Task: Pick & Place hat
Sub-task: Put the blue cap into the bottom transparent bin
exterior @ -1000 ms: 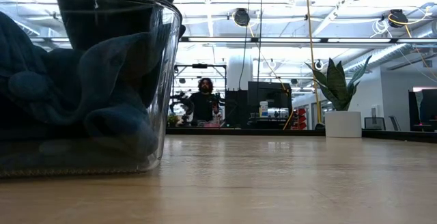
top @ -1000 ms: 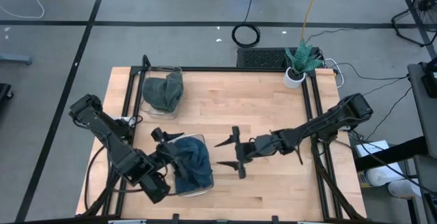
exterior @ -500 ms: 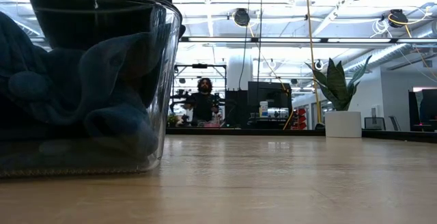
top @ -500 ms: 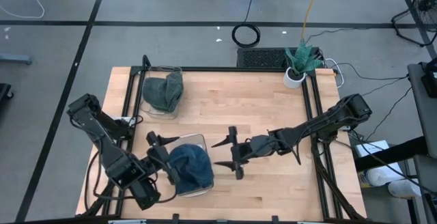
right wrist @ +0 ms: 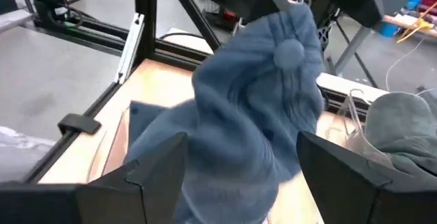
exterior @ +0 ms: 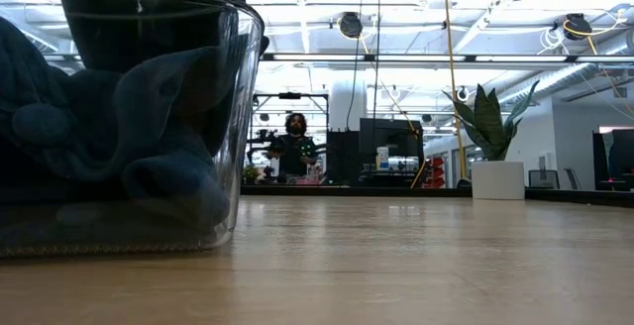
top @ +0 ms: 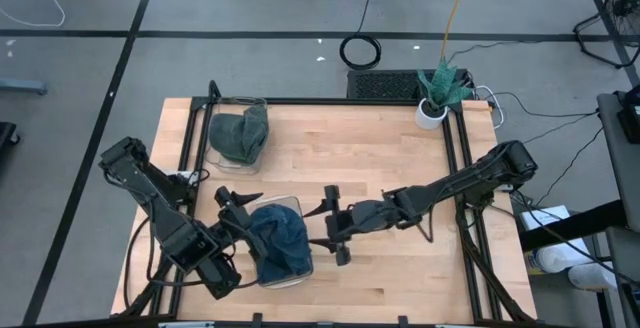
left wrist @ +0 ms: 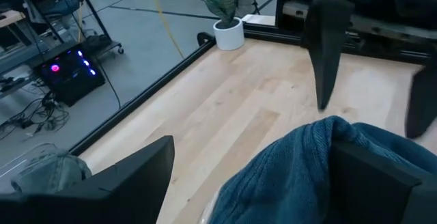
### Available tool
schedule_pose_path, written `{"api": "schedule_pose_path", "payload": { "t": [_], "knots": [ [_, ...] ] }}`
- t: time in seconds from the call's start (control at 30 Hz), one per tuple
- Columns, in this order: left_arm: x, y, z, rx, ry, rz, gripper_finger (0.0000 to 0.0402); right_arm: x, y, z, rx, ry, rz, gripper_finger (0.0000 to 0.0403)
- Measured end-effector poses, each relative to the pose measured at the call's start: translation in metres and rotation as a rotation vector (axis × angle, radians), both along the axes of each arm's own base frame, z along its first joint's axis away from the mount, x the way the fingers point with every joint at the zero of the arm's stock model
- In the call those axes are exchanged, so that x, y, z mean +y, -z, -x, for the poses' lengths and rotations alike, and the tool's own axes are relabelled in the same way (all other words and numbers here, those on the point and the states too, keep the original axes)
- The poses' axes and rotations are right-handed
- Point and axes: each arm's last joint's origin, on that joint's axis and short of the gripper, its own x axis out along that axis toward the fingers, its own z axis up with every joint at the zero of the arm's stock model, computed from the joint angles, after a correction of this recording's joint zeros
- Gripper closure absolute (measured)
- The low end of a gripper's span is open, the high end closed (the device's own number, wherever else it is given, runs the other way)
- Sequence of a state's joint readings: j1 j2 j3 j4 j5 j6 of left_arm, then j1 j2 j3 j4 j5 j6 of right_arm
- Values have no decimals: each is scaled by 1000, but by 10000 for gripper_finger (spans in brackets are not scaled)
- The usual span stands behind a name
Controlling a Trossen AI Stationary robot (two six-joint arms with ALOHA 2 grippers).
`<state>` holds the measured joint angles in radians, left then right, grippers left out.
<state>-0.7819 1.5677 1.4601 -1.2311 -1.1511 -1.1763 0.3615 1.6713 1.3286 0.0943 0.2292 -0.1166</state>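
Observation:
A blue knit hat [top: 280,246] with a pompom [right wrist: 290,50] lies bunched in a clear container [top: 297,202] near the table's near-left part. In the low view it fills that container [exterior: 119,127]. My left gripper [top: 238,218] is open at the container's left side, and its fingers stand on either side of the hat's edge [left wrist: 307,159]. My right gripper [top: 327,226] is open just right of the container and faces the hat [right wrist: 259,115] without touching it.
A second clear container holding a grey-green hat [top: 238,133] stands at the far-left part of the table. A potted plant [top: 437,93] sits at the far-right corner. Bare wood lies across the middle and right. A person [exterior: 295,149] is in the room beyond.
My right gripper has moved toward the table's left, closer to the blue hat's container, staying open. My left gripper has barely moved, and stayed open. The hat has stayed as it was in the container.

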Motion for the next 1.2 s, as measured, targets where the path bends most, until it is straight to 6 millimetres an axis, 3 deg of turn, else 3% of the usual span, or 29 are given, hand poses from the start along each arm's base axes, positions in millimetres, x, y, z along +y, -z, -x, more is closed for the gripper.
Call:
{"api": "schedule_pose_path", "payload": {
  "t": [0.13, 0.27, 0.63, 0.8, 0.97, 1.2],
  "knots": [
    [3, 0, -2, -1, -12, 0, 50, 1, -1, -14, 19, -34, -45, 137],
    [3, 0, -2, 1, -10, -1, 50, -1, 13, -26, 42, -39, -54, 137],
    [3, -1, -3, -20, -16, -15, 50, -19, 29, -40, 107, -47, -199, 150],
    [3, -1, -3, -21, -17, -14, 50, -19, 44, -45, 139, -66, -122, 227],
    [1, -1, -2, -30, -14, -6, 50, -21, 53, -48, 147, -97, -23, 375],
    [-4, -11, 9, -72, 30, 12, 50, -21, 54, -48, 127, -167, 134, 401]
  ]
}}
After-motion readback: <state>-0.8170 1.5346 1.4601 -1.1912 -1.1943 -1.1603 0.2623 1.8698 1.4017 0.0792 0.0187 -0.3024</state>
